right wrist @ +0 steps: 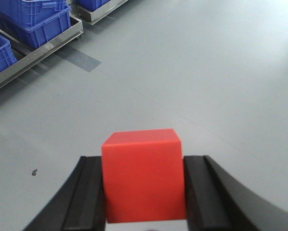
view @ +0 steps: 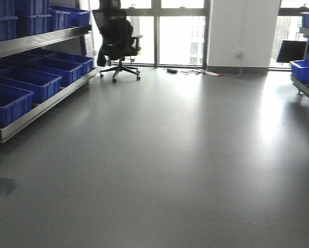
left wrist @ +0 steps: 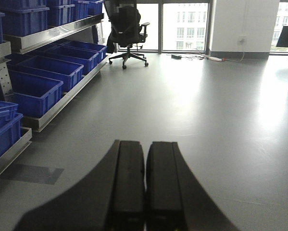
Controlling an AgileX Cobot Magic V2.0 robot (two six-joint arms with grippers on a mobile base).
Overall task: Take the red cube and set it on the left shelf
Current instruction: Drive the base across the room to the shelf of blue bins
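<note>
The red cube (right wrist: 144, 175) sits between the two black fingers of my right gripper (right wrist: 144, 163), which is shut on it above the grey floor. My left gripper (left wrist: 145, 144) is shut with nothing between its fingers and points along the floor. The left shelf (view: 41, 36) is a metal rack on the left side of the room, holding blue bins (view: 25, 82); it also shows in the left wrist view as the rack (left wrist: 52, 31) and at the top left of the right wrist view as a low shelf edge (right wrist: 38, 53). Neither gripper appears in the front view.
A black office chair (view: 117, 41) stands at the far end by the windows. Cables and a power strip (view: 195, 72) lie on the floor near the white wall. Another rack with a blue bin (view: 305, 70) is at the right edge. Grey tape patch (right wrist: 79, 59) marks the floor.
</note>
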